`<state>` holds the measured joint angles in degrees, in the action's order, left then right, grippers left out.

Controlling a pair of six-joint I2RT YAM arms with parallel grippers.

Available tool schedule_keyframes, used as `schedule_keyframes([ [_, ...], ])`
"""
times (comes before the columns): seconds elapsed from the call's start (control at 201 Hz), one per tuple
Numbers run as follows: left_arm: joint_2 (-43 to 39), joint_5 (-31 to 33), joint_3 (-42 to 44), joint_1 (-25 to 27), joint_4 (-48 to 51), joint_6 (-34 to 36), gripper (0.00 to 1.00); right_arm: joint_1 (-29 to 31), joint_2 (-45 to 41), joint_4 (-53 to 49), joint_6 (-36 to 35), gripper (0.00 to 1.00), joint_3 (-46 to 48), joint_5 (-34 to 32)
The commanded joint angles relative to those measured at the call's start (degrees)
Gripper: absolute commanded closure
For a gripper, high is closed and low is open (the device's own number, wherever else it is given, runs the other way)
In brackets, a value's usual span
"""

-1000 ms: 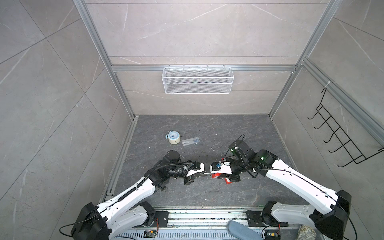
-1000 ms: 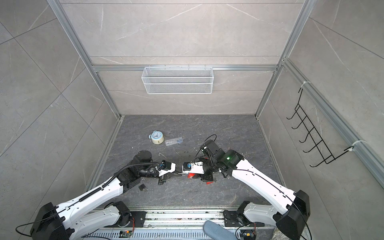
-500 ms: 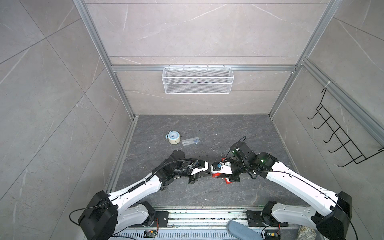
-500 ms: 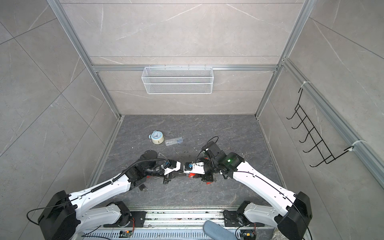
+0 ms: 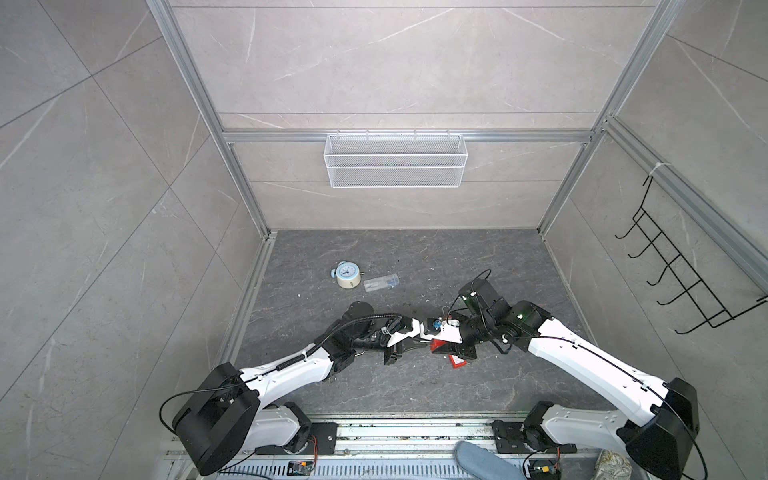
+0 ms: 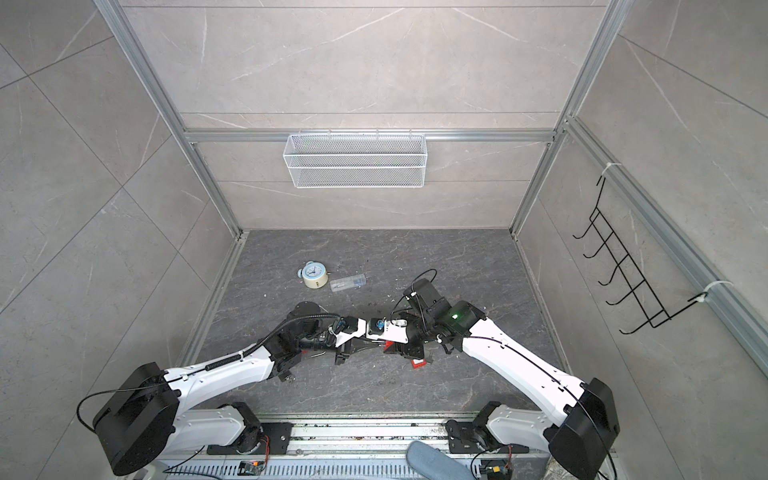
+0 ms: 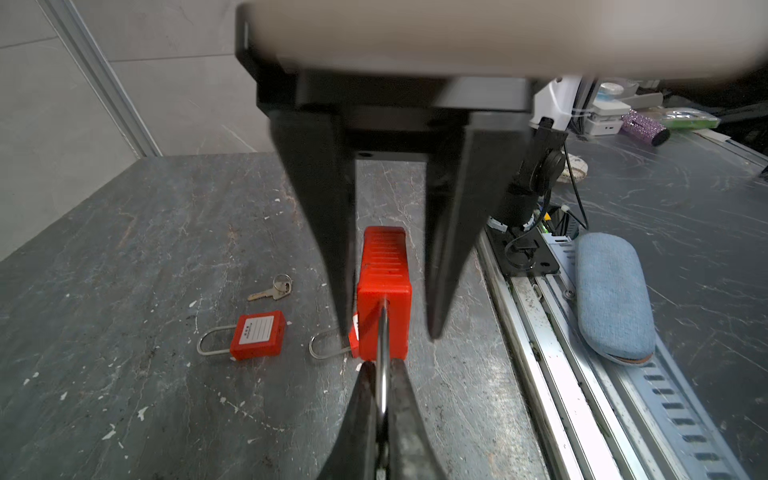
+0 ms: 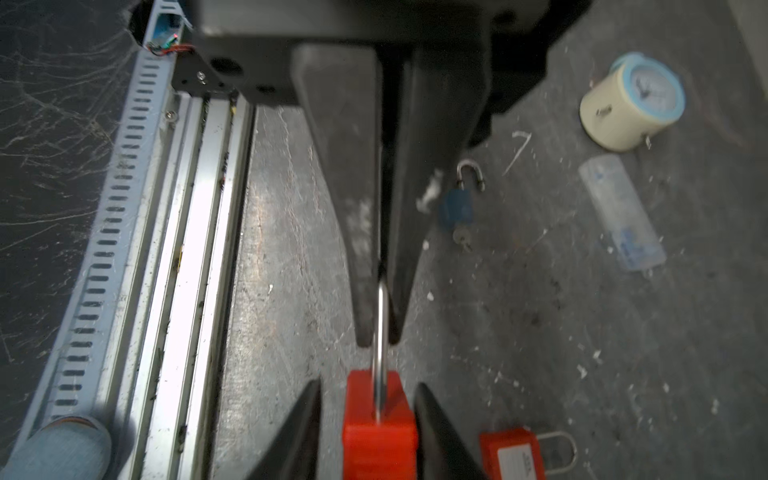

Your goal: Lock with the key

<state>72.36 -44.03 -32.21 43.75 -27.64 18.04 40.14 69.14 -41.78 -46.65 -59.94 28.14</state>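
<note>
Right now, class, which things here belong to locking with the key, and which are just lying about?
Job: held red padlock, left gripper, right gripper, loose key.
Lying about: alarm clock, clear case, blue padlock, second red padlock, wire basket.

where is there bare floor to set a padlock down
Bare: the strip from the alarm clock and clear case back to the rear wall, and the front patch just before the rail. Crowded: the middle, where left end effector and right end effector meet among the spare red padlock, key and blue padlock.
</note>
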Motion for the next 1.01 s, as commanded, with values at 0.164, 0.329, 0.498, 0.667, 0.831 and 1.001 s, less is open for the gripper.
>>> schedule_keyframes([
  [0.164, -3.83, -0.35, -0.45, -2.19, -5.01, -1.25, 1.00, -5.89, -5.78, -8.90, -3.20, 0.44, -4.60, 4.91],
  [0.329, -4.33, -1.22, -1.27, -2.32, -3.11, -0.31, 1.00, -9.03, -4.05, -19.42, -3.87, 0.45, -9.78, 6.59],
  [0.498, -4.76, -2.32, -1.80, -2.29, -1.28, 0.15, 1.00, -11.92, -0.24, -23.88, -4.40, 0.52, -12.57, 4.33],
  [0.667, -5.19, -2.97, -1.91, -2.31, -0.74, 0.00, 1.00, -12.19, 3.62, -25.35, -5.47, 0.57, -13.49, 4.63],
  [0.831, -4.91, -3.68, -2.23, -2.17, -1.05, -0.42, 1.00, -12.19, 6.20, -25.25, -6.64, 0.61, -13.23, 5.08],
  [1.001, -3.53, -4.64, -2.54, -1.67, -2.96, -1.49, 1.00, -12.22, 7.96, -22.13, -5.12, 0.68, -12.48, 4.12],
])
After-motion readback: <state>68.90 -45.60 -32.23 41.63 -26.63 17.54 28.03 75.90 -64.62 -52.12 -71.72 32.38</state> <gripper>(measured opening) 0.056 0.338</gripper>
